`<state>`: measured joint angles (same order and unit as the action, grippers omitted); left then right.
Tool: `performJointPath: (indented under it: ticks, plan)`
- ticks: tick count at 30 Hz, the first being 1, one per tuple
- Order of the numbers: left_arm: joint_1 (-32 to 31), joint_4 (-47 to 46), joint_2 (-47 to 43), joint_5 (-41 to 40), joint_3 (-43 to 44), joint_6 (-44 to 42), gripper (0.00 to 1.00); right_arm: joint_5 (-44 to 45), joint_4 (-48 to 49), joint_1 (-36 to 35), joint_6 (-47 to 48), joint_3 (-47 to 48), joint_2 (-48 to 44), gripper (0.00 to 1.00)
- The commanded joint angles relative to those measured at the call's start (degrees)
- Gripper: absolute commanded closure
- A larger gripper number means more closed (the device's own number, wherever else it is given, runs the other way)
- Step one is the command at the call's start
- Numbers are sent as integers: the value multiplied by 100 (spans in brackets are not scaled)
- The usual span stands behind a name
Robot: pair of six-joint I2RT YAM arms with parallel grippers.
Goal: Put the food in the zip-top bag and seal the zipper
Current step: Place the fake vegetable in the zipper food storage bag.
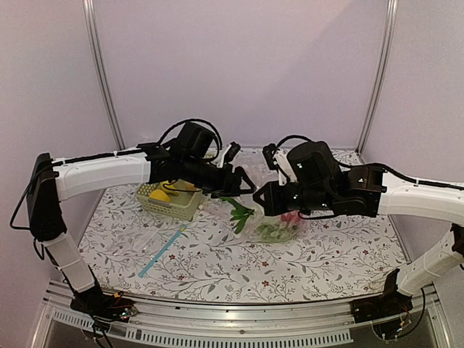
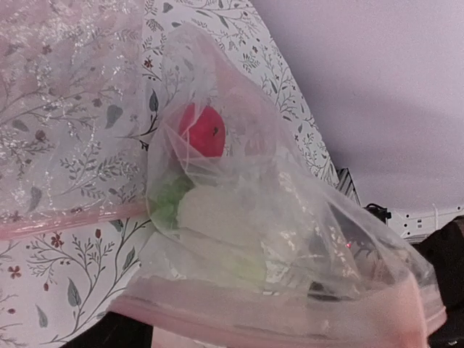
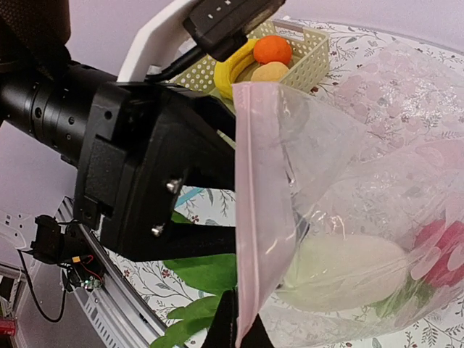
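Two foods, apple (image 2: 203,132) and radish (image 2: 225,214), blur inside the zip-top bag (image 2: 304,181).

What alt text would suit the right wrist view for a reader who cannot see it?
A clear zip-top bag fills the right side, its pink zipper running vertically and pinched at the bottom by the right gripper; a white radish and a red fruit lie inside. The left gripper, jaws spread, sits behind the strip, with a basket beyond.

White radish (image 3: 346,270) blurred inside zip-top bag (image 3: 377,130), right claw (image 3: 235,328) cropped by bottom edge
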<state>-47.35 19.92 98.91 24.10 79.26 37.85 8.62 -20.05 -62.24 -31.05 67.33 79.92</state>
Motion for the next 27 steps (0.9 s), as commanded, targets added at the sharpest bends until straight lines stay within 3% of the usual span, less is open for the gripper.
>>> performJointPath:
  ticks: [1, 8, 18, 27]
  plan:
    - [94, -218, -365, -6, 124, -140, 24, 348, -43, 114, -460, -187, -206, 100]
    - [92, -35, -1116, 7, -60, -354, 18, 428, -42, 220, -541, -227, -357, 100]
    - [-77, 144, -2120, -330, -1170, -56, 19, 557, -38, 325, -604, -302, -533, 100]
    - [-693, -309, -2105, -769, -1565, 540, 37, 585, -34, 332, -601, -139, -504, 100]
